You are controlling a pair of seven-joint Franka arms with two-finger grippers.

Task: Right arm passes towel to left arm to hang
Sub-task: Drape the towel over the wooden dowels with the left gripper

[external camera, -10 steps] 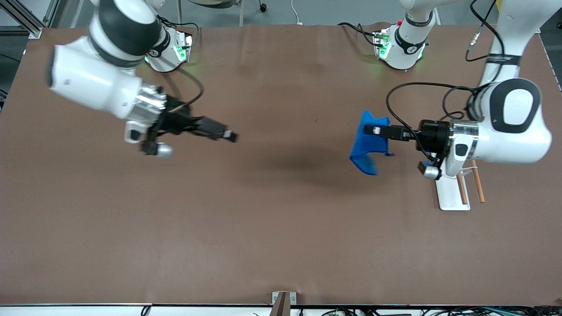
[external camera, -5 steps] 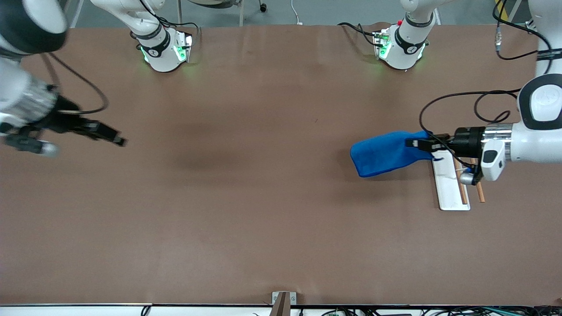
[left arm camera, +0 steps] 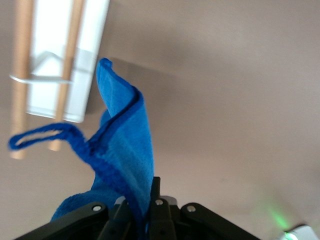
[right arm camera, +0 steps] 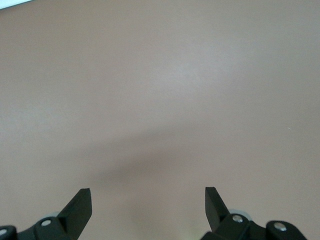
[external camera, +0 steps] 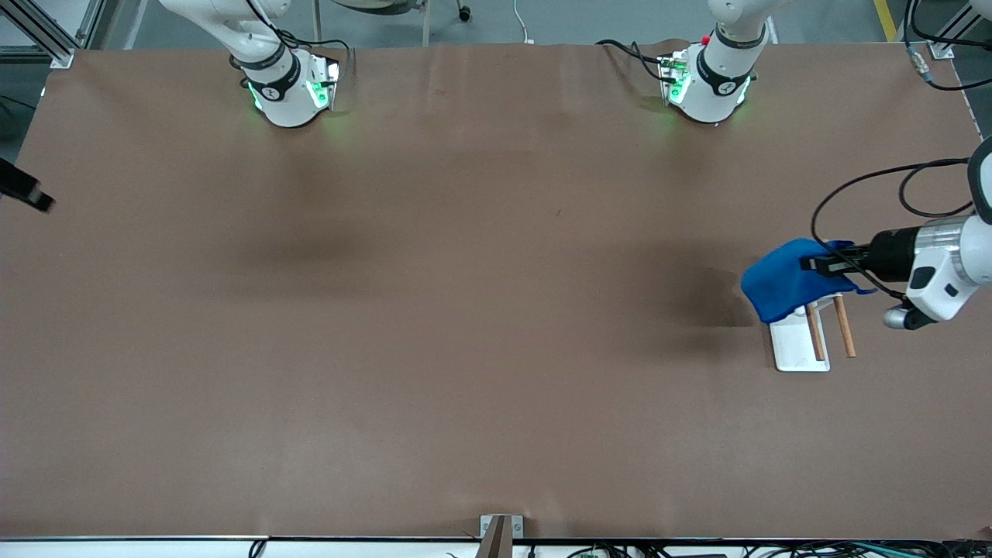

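The bright-blue towel (external camera: 779,287) hangs from my left gripper (external camera: 811,263), which is shut on its edge and holds it over the end of a small rack (external camera: 798,353) that lies farther from the front camera. In the left wrist view the towel (left arm camera: 125,145) is pinched between the fingers of the left gripper (left arm camera: 141,207), and its loop tag (left arm camera: 40,137) dangles free. My right gripper (external camera: 31,198) is at the right arm's end of the table, mostly out of the front view. In the right wrist view it (right arm camera: 147,200) is open and empty over bare table.
The rack has a white base (left arm camera: 65,55) and two wooden rods (external camera: 843,329); the towel hides part of it. The two arm bases (external camera: 287,89) (external camera: 705,81) stand along the table edge farthest from the front camera. Brown table (external camera: 465,310).
My left gripper has carried the towel toward the left arm's end of the table until it is over the rack. My right arm has drawn back to its own end, nearly out of the front view.
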